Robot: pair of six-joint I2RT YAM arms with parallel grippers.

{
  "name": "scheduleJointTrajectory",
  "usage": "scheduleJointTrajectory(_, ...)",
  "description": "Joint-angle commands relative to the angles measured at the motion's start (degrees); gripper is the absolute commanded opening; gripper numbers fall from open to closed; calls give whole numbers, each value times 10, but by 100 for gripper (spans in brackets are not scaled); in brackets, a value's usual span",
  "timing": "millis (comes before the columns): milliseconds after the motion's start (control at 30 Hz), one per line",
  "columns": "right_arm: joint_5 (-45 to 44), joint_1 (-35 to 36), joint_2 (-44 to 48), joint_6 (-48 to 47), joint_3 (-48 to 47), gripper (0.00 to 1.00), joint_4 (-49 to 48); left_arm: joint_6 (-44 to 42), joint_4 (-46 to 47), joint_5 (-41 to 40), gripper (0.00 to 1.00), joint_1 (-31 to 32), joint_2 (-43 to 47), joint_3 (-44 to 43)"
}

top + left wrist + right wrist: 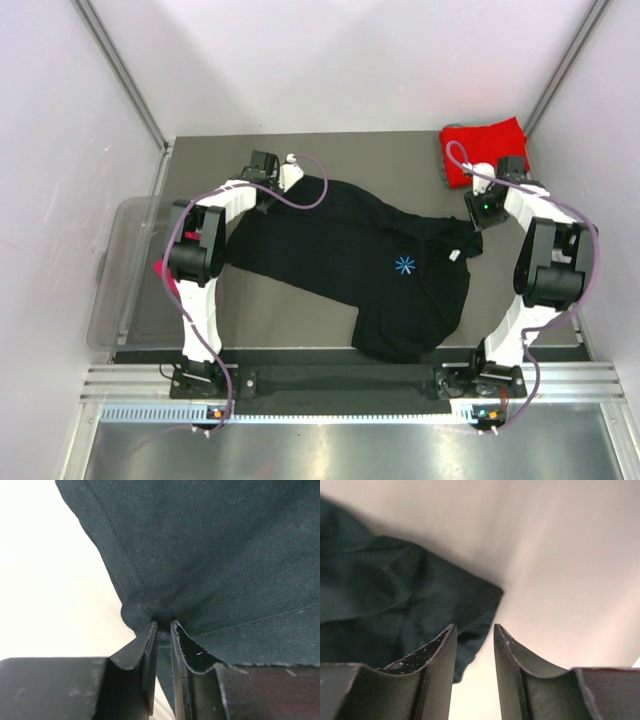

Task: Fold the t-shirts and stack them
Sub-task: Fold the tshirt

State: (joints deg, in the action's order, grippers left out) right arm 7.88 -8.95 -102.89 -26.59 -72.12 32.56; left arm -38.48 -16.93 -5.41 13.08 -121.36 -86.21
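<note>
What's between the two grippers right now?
The black t-shirt spreads between them in the top view, one end pinched in the left gripper, the other beside the right gripper.

No words, numbers or brand names can be read in any view. The only sign is a small light-blue starburst [405, 265] printed on the black shirt [330, 245], a little right of the tabletop's middle. Just beside it, toward the tabletop's right edge, a small white label [453, 256] sits at the shirt's neck. It is too small to tell whether anything is written on it.
</note>
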Motion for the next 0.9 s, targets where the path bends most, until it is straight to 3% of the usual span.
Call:
scheduleJointTrajectory(0,28,-26,-19,13,-40,36,-16,12,-39,5,22,-10,2,11)
scheduleJointTrajectory(233,52,-44,-65,14,-61,38,-24,13,-40,5,22,-10,-4,8)
scheduleJointTrajectory(367,143,-59,-91,6,-81,39,6,13,-41,4,22,-10,-5,5)
scheduleJointTrajectory(500,178,-63,-112,-2,-94,39,28,14,-43,4,22,-10,-7,3)
scheduleJointTrajectory(733,126,-66,-134,7,-97,6,16,17,-46,4,22,-10,-6,1)
scheduleJointTrajectory(867,55,-69,-115,18,-87,1,-29,19,-46,0,22,-10,-6,1)
